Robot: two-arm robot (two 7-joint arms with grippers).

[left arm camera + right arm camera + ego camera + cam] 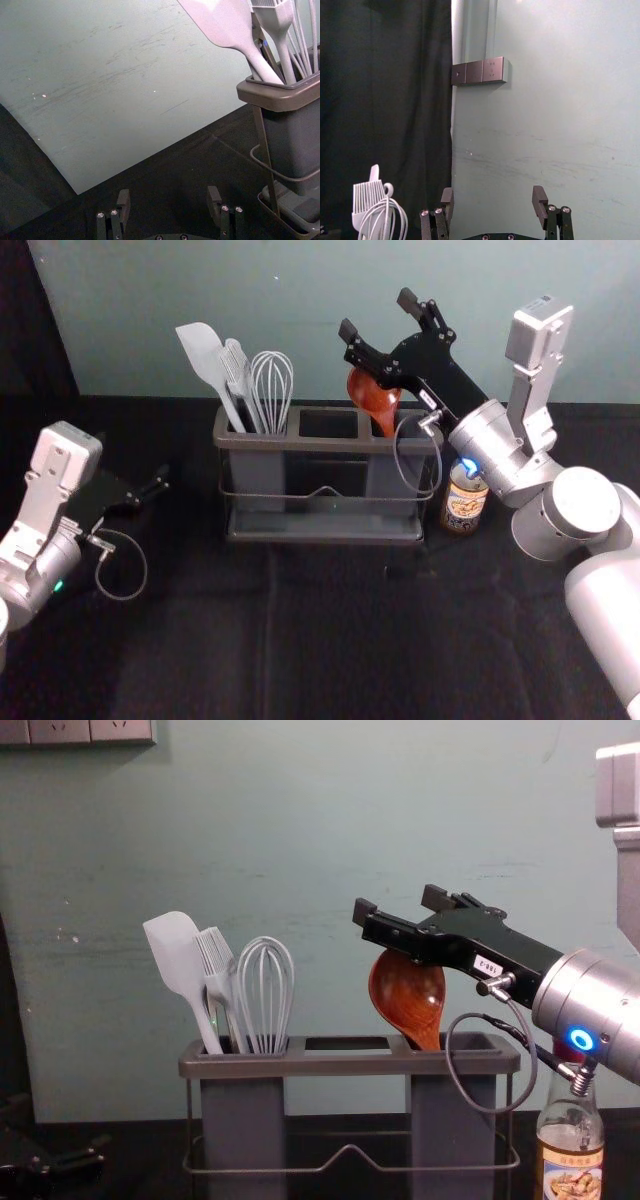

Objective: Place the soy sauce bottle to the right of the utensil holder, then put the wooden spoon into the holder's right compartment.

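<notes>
The left gripper [169, 196] was idle on the left, its two fingers apart. The soy sauce bottle [465, 502] stood upright just to the right of the utensil holder [340, 1064], under the right arm. The wooden spoon [408, 995] stood handle down in the right compartment [450, 1140], its round end sticking up. The right gripper [377, 315] was by the top of the spoon, its fingers wide apart, with nothing between them. I could not tell if it touched the spoon. Both jobs looked done, so the arm likely just had to go up slowly, then back, so its loopy wire [487, 1112] would not snag the rim or bump the bottle. Behind it all was the wall [300, 820].
</notes>
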